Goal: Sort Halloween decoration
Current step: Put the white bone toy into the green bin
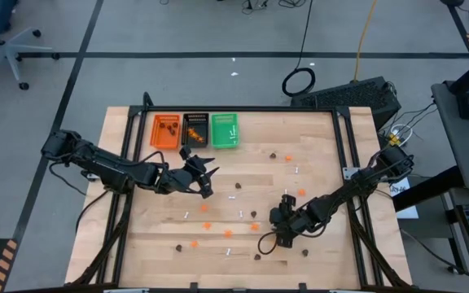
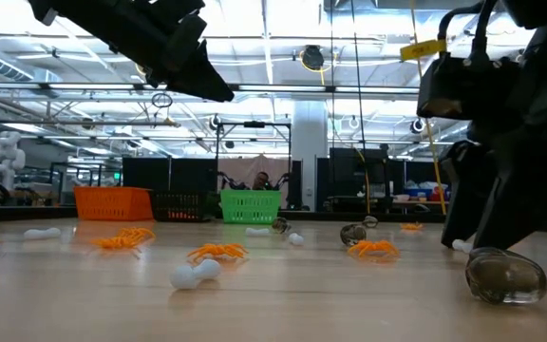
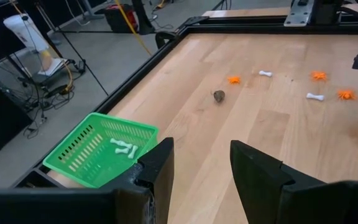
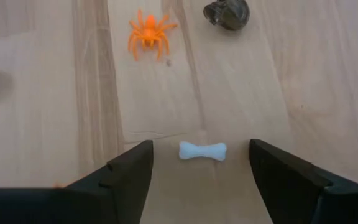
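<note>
The Halloween decoration lies scattered on the wooden table (image 1: 324,175): orange spiders (image 4: 149,31), dark skulls (image 4: 227,14) and small white bones. My right gripper (image 4: 200,147) stands open low over the near middle of the table (image 1: 267,241), pointing steeply down. One white bone (image 4: 202,151) lies flat on the wood between its fingers, touching neither. My left gripper (image 3: 201,168) hovers open and empty (image 1: 206,175) just near of the trays, well above the table (image 2: 183,57).
Orange (image 1: 166,130), black (image 1: 195,130) and green (image 1: 224,130) trays stand in a row at the far left; the green one holds white bones (image 3: 124,147). A skull (image 2: 506,275) lies beside my right gripper. A black frame borders the table.
</note>
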You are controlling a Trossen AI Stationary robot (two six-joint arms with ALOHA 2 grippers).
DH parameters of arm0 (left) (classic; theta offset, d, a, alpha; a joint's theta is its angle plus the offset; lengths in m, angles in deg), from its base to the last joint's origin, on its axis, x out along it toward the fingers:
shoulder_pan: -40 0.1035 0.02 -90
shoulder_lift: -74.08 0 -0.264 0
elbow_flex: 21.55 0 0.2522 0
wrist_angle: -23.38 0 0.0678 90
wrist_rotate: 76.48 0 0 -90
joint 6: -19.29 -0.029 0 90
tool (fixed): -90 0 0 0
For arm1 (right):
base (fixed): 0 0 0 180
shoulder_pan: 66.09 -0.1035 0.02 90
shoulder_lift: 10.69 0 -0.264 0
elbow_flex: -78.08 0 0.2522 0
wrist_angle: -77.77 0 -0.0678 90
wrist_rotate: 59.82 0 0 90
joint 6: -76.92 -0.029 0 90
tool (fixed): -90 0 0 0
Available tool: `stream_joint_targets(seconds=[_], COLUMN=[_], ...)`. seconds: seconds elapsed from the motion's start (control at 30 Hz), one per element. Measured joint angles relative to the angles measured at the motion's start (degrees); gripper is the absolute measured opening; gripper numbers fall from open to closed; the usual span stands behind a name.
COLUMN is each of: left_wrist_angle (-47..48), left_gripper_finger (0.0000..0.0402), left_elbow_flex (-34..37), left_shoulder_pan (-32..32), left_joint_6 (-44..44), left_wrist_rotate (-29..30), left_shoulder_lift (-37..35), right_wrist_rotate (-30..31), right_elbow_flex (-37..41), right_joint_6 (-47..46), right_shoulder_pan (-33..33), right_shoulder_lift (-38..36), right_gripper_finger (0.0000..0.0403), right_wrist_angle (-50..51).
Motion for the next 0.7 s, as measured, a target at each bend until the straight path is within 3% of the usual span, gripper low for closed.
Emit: stream_joint_targets(seconds=[0.7], left_wrist_angle=[0.1], left_gripper_finger=[0.0154], left_elbow_flex=[0.0], left_shoulder_pan=[0.0], left_joint_6=[-0.2], left_wrist_rotate=[0.0], left_shoulder_lift=[0.0], right_wrist_rotate=[-0.4], right_elbow_flex=[0.0], right_joint_6=[-1.5], right_shoulder_pan=[0.1], right_shoulder_lift=[0.2], right_gripper_finger=[0.0143], right_wrist_angle=[-0.2])
